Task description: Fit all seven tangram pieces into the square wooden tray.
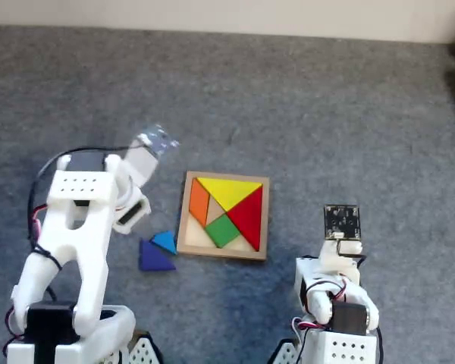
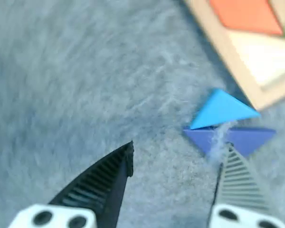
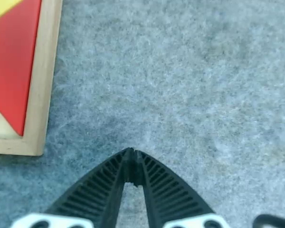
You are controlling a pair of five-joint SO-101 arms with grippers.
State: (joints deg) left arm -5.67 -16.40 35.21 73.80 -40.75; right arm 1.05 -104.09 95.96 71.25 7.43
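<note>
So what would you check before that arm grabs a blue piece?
1. Is the left gripper open: ok.
2. Do the light blue triangle and dark blue triangle lie outside the tray, close to that gripper: ok.
3. Are the triangles apart, so one can be taken alone: not ok, they touch.
4. Is bare wood showing in the tray: ok.
5. Does the gap fit both triangles: cannot tell.
6. Is the right gripper shut and clear of the tray: ok.

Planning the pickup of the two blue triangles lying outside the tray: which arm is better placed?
Left, likely. The left claw, open, hovers beside the light blue triangle and dark blue triangle; the right claw is shut, across the tray from them.
</note>
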